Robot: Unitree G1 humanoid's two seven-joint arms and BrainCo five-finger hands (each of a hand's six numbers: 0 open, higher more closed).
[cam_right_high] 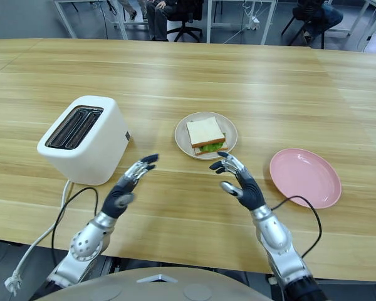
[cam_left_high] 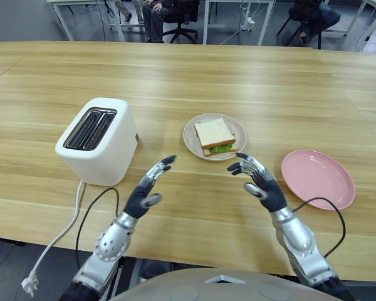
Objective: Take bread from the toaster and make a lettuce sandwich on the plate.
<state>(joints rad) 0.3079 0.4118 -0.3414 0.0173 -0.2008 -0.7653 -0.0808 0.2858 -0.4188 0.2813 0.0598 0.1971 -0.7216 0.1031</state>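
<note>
Left eye view.
- On the pale wooden bench (cam_left_high: 188, 75), left of middle: white toaster (cam_left_high: 97, 141), upright, two long top slots dark inside.
- White cord (cam_left_high: 66, 229) leading from the toaster's near side over the bench edge, with the plug (cam_left_high: 30, 285) hanging below.
- Right of the toaster and apart from it: small round beige plate (cam_left_high: 188, 138).
- In that plate, the sandwich (cam_left_high: 213, 133): square bread slice on top, green lettuce (cam_left_high: 222, 148) peeking out at the near edge, second slice underneath.
- Sandwich wholly inside the rim, corners turned a little askew to the bench edge.

Right eye view.
- Farther right, well apart from the beige plate: pink plate (cam_right_high: 305, 177), flat on the bench, whole pink face on show.
- Left hand (cam_right_high: 126, 188) raised over the near bench, just beside the toaster's near right corner. Fingers spread and nearly straight, pointing toward the sandwich, gripping nothing.
- Right hand (cam_right_high: 241, 182) raised between the two plates, on the near side. Fingers spread and lightly bent, tips close to the beige plate's near rim, gripping nothing.
- Thin black cable (cam_right_high: 304, 210) looping over the bench by the right wrist, close to the pink plate's near rim.
</note>
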